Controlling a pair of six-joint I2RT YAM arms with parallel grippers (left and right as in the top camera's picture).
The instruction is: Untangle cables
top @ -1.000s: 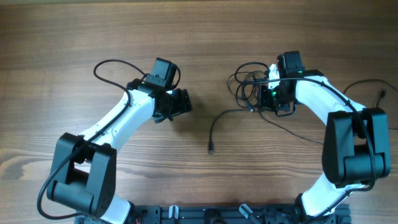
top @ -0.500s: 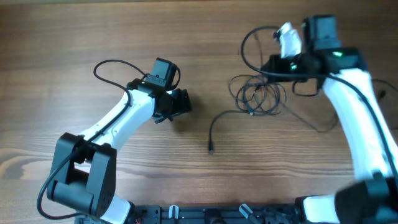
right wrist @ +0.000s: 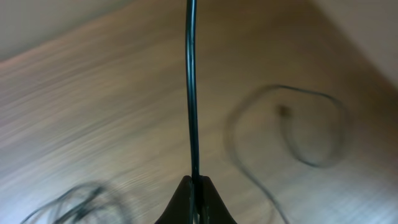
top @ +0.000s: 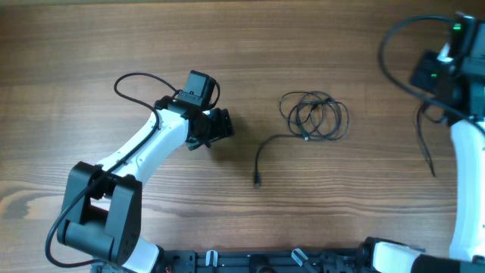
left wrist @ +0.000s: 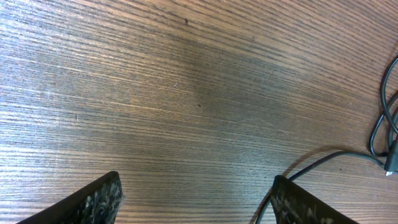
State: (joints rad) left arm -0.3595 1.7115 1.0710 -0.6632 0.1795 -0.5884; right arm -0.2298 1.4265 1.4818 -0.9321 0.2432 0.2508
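A loose coil of thin dark cables (top: 314, 115) lies on the wooden table right of centre. One tail runs down left to a small plug (top: 258, 182). My right gripper (top: 421, 78) is raised at the far right and shut on one thin cable (right wrist: 191, 93), whose free end hangs below it (top: 427, 148). In the right wrist view the jaws (right wrist: 193, 186) pinch that cable, and the coil is a blur at the bottom left (right wrist: 74, 199). My left gripper (top: 220, 125) is open and empty, left of the coil. Its wrist view shows the fingers (left wrist: 196, 202) apart, the tail (left wrist: 329, 158) and the coil's edge (left wrist: 385, 124).
The table is bare wood (top: 114, 38). A thicker black wire (top: 136, 76) loops off the left arm. The arm bases stand along the front edge (top: 258, 262).
My right gripper has risen and swung far right, away from the coil, drawing one cable out with it. The coil stays on the table. The left arm has not moved.
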